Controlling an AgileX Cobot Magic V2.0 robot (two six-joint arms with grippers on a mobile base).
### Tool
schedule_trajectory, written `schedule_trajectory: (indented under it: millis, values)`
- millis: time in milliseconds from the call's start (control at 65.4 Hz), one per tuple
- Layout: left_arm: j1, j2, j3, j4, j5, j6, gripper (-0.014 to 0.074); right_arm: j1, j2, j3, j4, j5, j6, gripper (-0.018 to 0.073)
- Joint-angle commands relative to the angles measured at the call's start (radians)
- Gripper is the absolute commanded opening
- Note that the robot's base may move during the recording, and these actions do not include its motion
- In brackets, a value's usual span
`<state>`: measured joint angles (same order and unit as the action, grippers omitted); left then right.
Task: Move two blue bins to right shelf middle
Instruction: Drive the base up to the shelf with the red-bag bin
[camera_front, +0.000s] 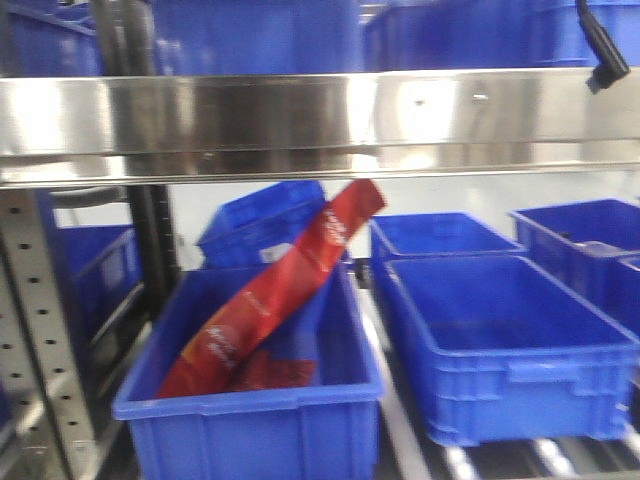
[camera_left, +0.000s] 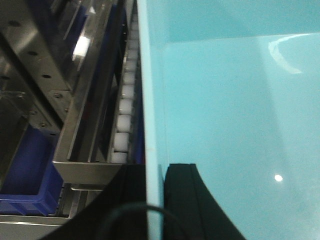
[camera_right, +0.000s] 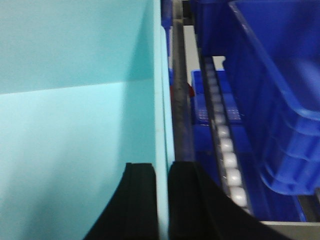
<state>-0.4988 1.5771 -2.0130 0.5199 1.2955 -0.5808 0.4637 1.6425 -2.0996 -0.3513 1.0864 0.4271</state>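
While the front camera looks straight at a steel shelf (camera_front: 320, 125), it shows no aqua bin and neither arm, so the grip shows only in the two wrist views. In the left wrist view the left gripper (camera_left: 154, 200) has its black fingers (camera_left: 182, 200) closed on the thin wall of a pale aqua bin (camera_left: 235, 100), one finger on each side. That bin fills the picture from 12 o'clock round to 5 o'clock, and its edges are cut off. In the right wrist view the right gripper (camera_right: 162, 200) pinches an aqua wall (camera_right: 75, 125) the same way, with the aqua filling the 9 o'clock side (I cannot tell if this is the same bin or a second one).

In the front view a red bag (camera_front: 270, 290) leans tilted in the nearest dark blue bin (camera_front: 250, 420), at about 7 o'clock. It has white writing, but it is too blurry to read. More dark blue bins (camera_front: 500, 350) sit at 4 o'clock and on the level above.

White rollers (camera_right: 227, 160) run in a line along the shelf rail beside the aqua wall. The steel is shiny, and the upright post (camera_front: 45, 330) at 8 o'clock has rows of small holes.
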Motion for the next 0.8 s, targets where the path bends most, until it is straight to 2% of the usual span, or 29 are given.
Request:
schedule_trajectory:
  millis: [0,780]
  values:
    - [-0.019,-0.007,-0.016,-0.035,-0.091,0.002,-0.0111,0.014,-0.009,-0.014,0.035,-0.134,0.000,-0.0162]
    - [-0.019,-0.007,-0.016,-0.035,-0.091,0.002,-0.0111,0.014,-0.009,-0.014,0.035,-0.134,0.000,-0.0162]
